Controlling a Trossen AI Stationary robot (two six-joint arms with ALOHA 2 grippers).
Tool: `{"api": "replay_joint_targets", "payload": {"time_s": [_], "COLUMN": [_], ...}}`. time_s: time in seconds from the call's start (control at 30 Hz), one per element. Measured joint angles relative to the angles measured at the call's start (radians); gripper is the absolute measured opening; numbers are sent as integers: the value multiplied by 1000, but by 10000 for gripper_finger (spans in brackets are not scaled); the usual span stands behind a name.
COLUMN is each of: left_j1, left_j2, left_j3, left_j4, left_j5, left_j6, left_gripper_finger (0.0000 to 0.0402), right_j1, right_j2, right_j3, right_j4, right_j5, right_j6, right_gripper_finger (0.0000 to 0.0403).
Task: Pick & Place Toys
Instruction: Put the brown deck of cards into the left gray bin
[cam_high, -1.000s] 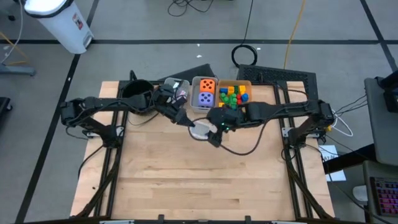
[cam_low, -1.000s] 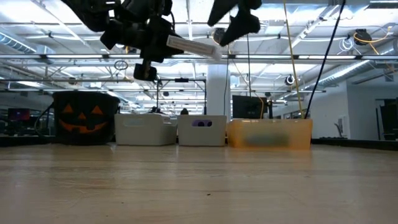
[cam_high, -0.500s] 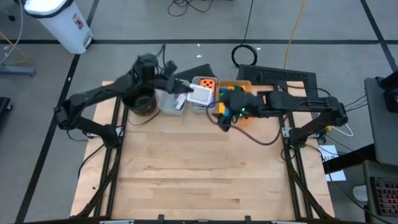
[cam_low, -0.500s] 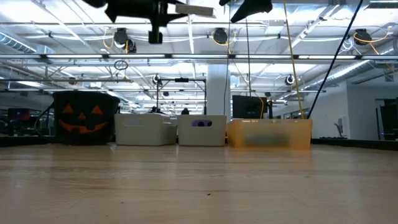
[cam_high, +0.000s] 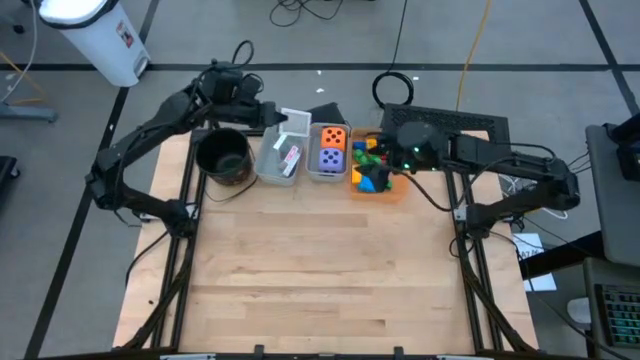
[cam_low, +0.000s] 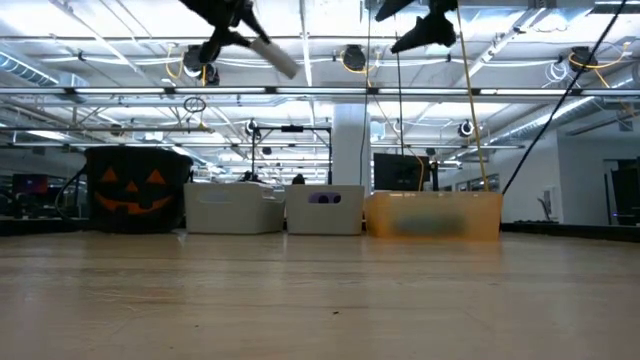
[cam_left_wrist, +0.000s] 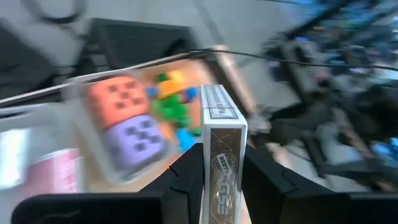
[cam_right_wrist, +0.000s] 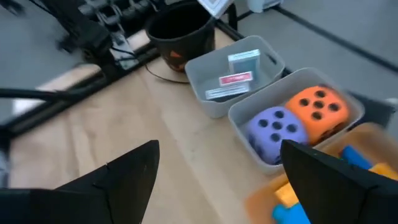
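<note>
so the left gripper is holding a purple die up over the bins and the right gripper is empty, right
Not a die. The left gripper is holding a boxed card deck, as the left wrist view shows; the purple die sits in its bin beside the orange one. The right gripper is empty.

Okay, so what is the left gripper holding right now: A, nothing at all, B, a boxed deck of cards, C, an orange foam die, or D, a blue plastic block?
B. In the left wrist view the left gripper is shut on a boxed card deck, held upright between its fingers, and in the high view it is up over the back of the grey card bin. The orange die sits in its own bin.
</note>
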Motion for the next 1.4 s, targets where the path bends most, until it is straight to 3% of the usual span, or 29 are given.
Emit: {"api": "replay_joint_targets", "payload": {"time_s": [0.3,0.57,1.0,1.4], "left_j1": [11,46,213,220], "left_j2": [22,117,223,343], "left_j3": [3,3,3,4], "left_j4": [-187,-232,-355,-333], "left_j5": [-241,-263,-285,-280], "left_j6": [18,111,328,372], "left_gripper_finger": [97,97,97,97], "right_j1": [-17,-17,-41,-80], "right_j2": [-206,-304,-310,-310], "right_j3": [-358,-548,-593,-593], "right_j4": [297,422,458,457], "right_j5": [-150,-152,-119,-118], "right_j6": [165,284,338,356], "right_gripper_finger": [324,324,324,325]}}
